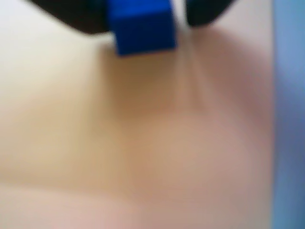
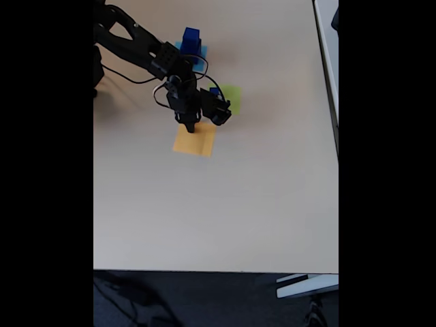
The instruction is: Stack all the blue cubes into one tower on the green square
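In the wrist view a small blue cube (image 1: 143, 26) sits between my gripper's (image 1: 143, 28) black fingers (image 1: 71, 14). The left finger lies against it, and a thin light gap separates it from the right finger. Below it is orange-yellow paper. In the fixed view my gripper (image 2: 189, 127) points down at the top edge of the orange-yellow square (image 2: 195, 141), hiding that cube. The green square (image 2: 232, 93) lies up and to the right, with a small blue cube (image 2: 214, 90) at its left edge, partly behind the arm. A stepped stack of blue cubes (image 2: 192, 39) stands on the light-blue square (image 2: 202, 50).
The arm (image 2: 136, 48) reaches in from the upper left, trailing a black cable (image 2: 133, 80). The pale table (image 2: 218, 211) runs wide and bare below and to the right of the squares. Its right edge (image 2: 336, 136) meets another surface. A light-blue strip (image 1: 289, 119) borders the wrist view.
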